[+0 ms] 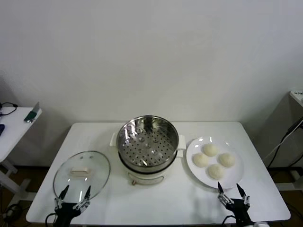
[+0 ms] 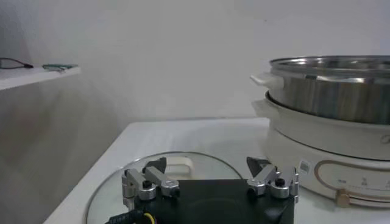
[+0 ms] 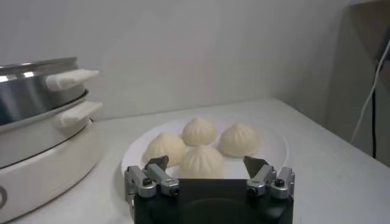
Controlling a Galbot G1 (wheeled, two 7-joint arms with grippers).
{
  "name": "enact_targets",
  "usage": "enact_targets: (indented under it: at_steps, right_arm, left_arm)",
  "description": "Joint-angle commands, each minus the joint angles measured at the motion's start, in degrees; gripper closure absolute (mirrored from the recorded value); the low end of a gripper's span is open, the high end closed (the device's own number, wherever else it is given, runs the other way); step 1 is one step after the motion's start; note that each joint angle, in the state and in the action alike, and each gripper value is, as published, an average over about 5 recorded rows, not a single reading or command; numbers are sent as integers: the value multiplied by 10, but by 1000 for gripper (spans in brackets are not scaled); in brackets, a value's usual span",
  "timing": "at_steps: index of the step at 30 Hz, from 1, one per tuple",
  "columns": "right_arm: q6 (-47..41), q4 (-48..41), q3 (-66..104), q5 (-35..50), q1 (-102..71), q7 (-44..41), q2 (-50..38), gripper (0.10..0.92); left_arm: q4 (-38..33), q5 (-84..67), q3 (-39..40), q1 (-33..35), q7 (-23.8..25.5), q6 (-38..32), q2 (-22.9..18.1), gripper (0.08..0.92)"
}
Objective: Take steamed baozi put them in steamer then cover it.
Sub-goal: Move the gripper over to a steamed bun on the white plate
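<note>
My left gripper (image 1: 75, 193) hung at the near left edge of the table (image 1: 161, 208), its two fingers spread wide with nothing between them. It sat just at the near rim of the cover (image 1: 82, 173), the clear glass lid that lay flat on the table's left side with its cream handle (image 1: 79, 171) facing up. In the left wrist view the same gripper (image 2: 207, 167) stood splayed above the near part of the cover (image 2: 116, 182), with the handle (image 2: 177, 163) showing just past the fingers.

My right gripper (image 1: 230, 190) hung at the near right edge of the table, fingers likewise spread and holding nothing. It was just on the near side of the white plate (image 1: 194, 163). In the right wrist view that gripper (image 3: 206, 165) stood open in front of the plate (image 3: 277, 143).

On the plate lay the steamed baozi (image 1: 215, 171), four pale buns grouped close together: one nearest me, one to the left (image 1: 200, 160), one to the right (image 1: 226, 160) and one farthest (image 1: 210, 150). The right wrist view showed their pleated tops (image 3: 200, 161).

Farther back, in the middle of the table between cover and plate, stood the steamer (image 1: 147, 142), uncovered, its perforated steel floor bare, atop its white base. Its steel wall showed in the left wrist view (image 2: 341, 91) and in the right wrist view (image 3: 30, 91).

A side table (image 1: 14, 127) stood far left, apart from mine.
</note>
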Motion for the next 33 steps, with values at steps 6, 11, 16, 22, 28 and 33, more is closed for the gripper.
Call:
enact_targets:
  at_steps: [6,11,16,22,28,33]
  right_arm:
    - [-290,-36,-56,-50,336,-46,-220,203]
    - [-286,-143,-250,-148,552,-249,-366,203]
    - [-125,-282,-514,-298,796,-499,-440,203]
    - [33,-409,-792,-330,1059,-683,-419,203]
    - [48,-491,-1004,-242,1223,-758,-342,203]
    - [22,-534,-1073,-194,1247,-751,-277,203]
  left_arm:
    - [-10,15,-1,4,1,0,0,177]
    - [-17,22,-2,14,0,-4,1,177]
    - [-26,28,-1,23,-1,-7,-3,177]
    - [-28,35,2,26,0,-9,-9,177]
    - [-29,38,2,23,3,-8,-10,177]
    - [-31,40,0,20,6,-5,-9,177]
